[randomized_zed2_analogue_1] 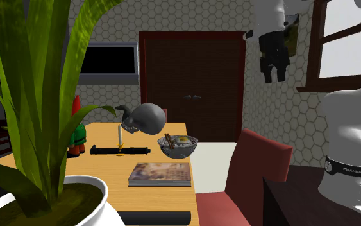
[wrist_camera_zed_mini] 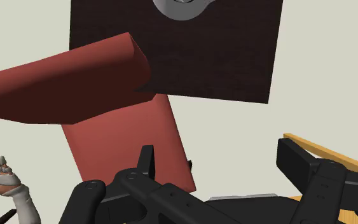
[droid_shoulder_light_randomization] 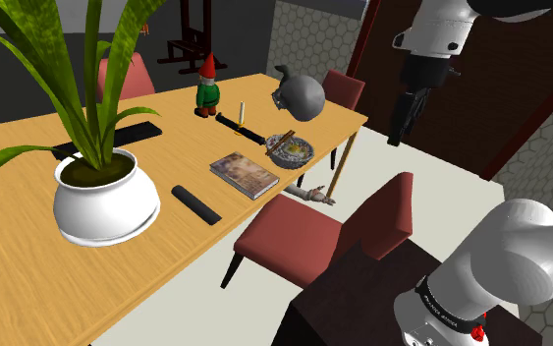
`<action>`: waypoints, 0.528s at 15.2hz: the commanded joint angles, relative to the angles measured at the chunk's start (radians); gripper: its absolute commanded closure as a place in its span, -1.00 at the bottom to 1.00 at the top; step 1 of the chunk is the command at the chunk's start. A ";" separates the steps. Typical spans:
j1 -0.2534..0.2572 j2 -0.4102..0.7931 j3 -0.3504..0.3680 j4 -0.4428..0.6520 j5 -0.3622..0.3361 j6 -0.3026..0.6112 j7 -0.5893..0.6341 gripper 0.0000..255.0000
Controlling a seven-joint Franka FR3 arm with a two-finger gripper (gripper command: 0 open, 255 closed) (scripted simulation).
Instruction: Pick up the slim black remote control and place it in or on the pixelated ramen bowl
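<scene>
The slim black remote (droid_shoulder_light_randomization: 195, 204) lies on the wooden table (droid_shoulder_light_randomization: 28, 147) near its front edge, between the white plant pot (droid_shoulder_light_randomization: 105, 201) and a book (droid_shoulder_light_randomization: 245, 175); its end also shows as a black bar, the remote (randomized_zed2_analogue_1: 153, 217). The ramen bowl (droid_shoulder_light_randomization: 291, 149), with chopsticks and an egg, stands close to the table's corner beyond the book; it is the grey bowl (randomized_zed2_analogue_1: 177, 145) in the second exterior view. My gripper (droid_shoulder_light_randomization: 400, 120) hangs high in the air off the table, over the floor, far from both. The gripper (randomized_zed2_analogue_1: 275, 64) is open and holds nothing; in the wrist view the gripper (wrist_camera_zed_mini: 225, 168) looks down on a red chair (wrist_camera_zed_mini: 126, 137).
A grey skull (droid_shoulder_light_randomization: 299, 96), a gnome (droid_shoulder_light_randomization: 207, 86), a candle on a black bar (droid_shoulder_light_randomization: 240, 120) and a long black slab (droid_shoulder_light_randomization: 107, 138) stand farther back. Red chairs (droid_shoulder_light_randomization: 304, 231) line the table's edge. A mannequin-like hand with part of a forearm lies on the floor. The dark stand (droid_shoulder_light_randomization: 362, 295) is below.
</scene>
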 commanded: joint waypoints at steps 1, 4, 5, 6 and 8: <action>0.000 0.000 0.000 0.000 0.000 0.000 0.000 -1.00; 0.012 0.061 0.044 -0.021 0.027 0.094 0.042 -1.00; 0.016 0.084 0.058 -0.025 0.034 0.126 0.055 -1.00; 0.019 0.108 0.073 -0.027 0.041 0.157 0.069 -1.00; 0.025 0.160 0.102 -0.028 0.053 0.219 0.096 -1.00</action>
